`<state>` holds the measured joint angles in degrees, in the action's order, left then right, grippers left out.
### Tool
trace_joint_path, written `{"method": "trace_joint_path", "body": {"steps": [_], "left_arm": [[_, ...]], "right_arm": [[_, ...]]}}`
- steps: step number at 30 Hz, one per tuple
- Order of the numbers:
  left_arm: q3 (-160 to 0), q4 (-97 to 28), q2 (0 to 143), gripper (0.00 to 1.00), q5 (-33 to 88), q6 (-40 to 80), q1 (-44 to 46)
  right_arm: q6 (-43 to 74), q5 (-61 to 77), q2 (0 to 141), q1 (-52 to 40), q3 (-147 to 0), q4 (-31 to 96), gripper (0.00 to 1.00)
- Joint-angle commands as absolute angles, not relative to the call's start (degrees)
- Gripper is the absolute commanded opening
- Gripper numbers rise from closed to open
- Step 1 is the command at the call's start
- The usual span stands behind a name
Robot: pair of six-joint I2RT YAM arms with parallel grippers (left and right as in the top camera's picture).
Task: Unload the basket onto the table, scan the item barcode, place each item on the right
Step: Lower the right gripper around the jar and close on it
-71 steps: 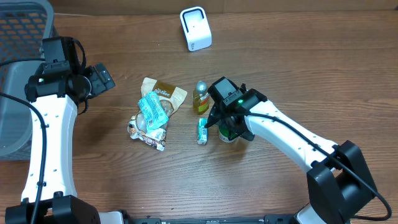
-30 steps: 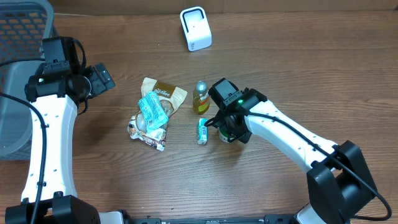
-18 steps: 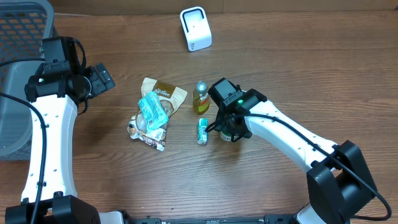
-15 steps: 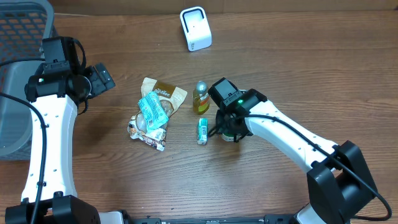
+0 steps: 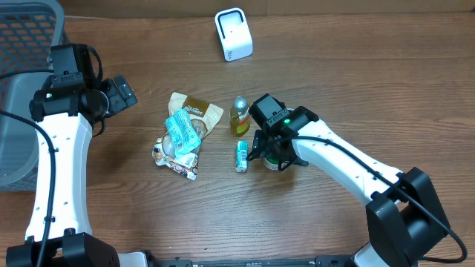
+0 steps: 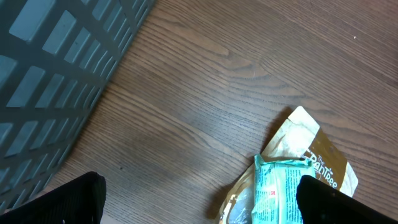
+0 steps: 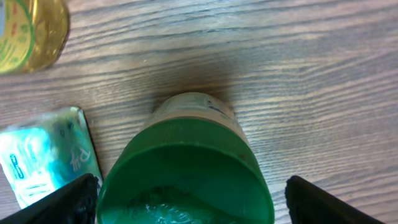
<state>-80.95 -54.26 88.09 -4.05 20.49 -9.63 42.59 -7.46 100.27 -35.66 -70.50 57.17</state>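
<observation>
Right gripper (image 5: pixel 272 153) above brown wooden table (image 5: pixel 356 67)
We see it at a green-capped round jar (image 5: pixel 272 164), just beside a small teal packet (image 5: pixel 240 155).

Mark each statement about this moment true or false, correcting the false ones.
1. The right gripper has its fingers on either side of the green-lidded jar. True.
2. The left gripper holds the brown pouch. False: it is open and empty, over bare table near the grey basket.
3. The white scanner stands apart from the items. True.
4. The yellow bottle is in the grey basket. False: it rests on the table, close to the jar.
</observation>
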Motion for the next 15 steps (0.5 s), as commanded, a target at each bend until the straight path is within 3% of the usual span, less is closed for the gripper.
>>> {"method": "trace_joint_path", "body": {"steps": [1,2,7,9,10,15], "left_arm": [[-81.4,-54.1,87.7,1.0,-4.0,19.7,-9.7],[-81.4,-54.1,87.7,1.0,-4.0,19.7,-9.7],[-81.4,-54.1,87.7,0.99,-4.0,19.7,-9.7],[-81.4,-54.1,87.7,1.0,-4.0,19.7,-9.7],[-81.4,-54.1,87.7,1.0,-4.0,19.7,-9.7],[-81.4,-54.1,87.7,0.99,-4.0,19.7,-9.7]], "right_arm": [[46.3,-7.5,100.4,-35.6,-70.1,57.1,0.75],[46.3,-7.5,100.4,-35.6,-70.1,57.1,0.7],[46.0,-10.3,100.4,-35.6,-70.1,57.1,0.71],[46.0,-12.1,100.4,-35.6,-70.1,57.1,0.83],[46.0,-12.2,100.4,-35.6,-70.1,56.2,1.0],[46.0,-11.9,100.4,-35.6,-70.1,54.7,0.99]]}}
